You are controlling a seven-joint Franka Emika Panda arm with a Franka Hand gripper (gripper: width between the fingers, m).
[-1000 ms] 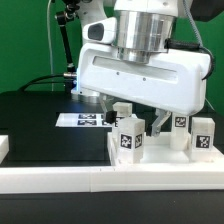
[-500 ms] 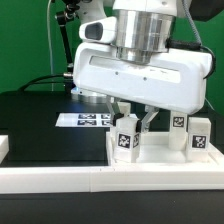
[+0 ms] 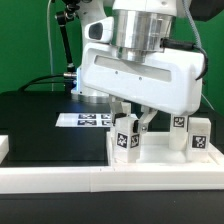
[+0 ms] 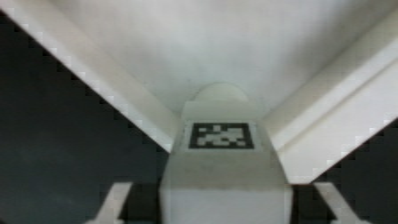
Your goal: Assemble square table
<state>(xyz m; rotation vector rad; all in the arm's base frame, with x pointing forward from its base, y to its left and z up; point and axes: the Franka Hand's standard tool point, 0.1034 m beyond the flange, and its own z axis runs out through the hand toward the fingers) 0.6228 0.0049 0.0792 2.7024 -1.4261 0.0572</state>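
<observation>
Claw point(image 3: 133, 122) gripping leg point(image 3: 126, 139), black tabletop point(image 3: 40, 120), green backdrop point(image 3: 25, 40)

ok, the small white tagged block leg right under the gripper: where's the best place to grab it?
Best taken from above, jaws across the two plain side faces of the upright small white tagged block leg, near its top. It stands vertical with flat parallel sides, and the gripper already appears closed on it that way.

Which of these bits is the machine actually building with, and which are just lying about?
In use:
- leg gripped in the claw
- three more legs
- table top they stand on

Lying about:
- marker board
- white rail edging the surface
</observation>
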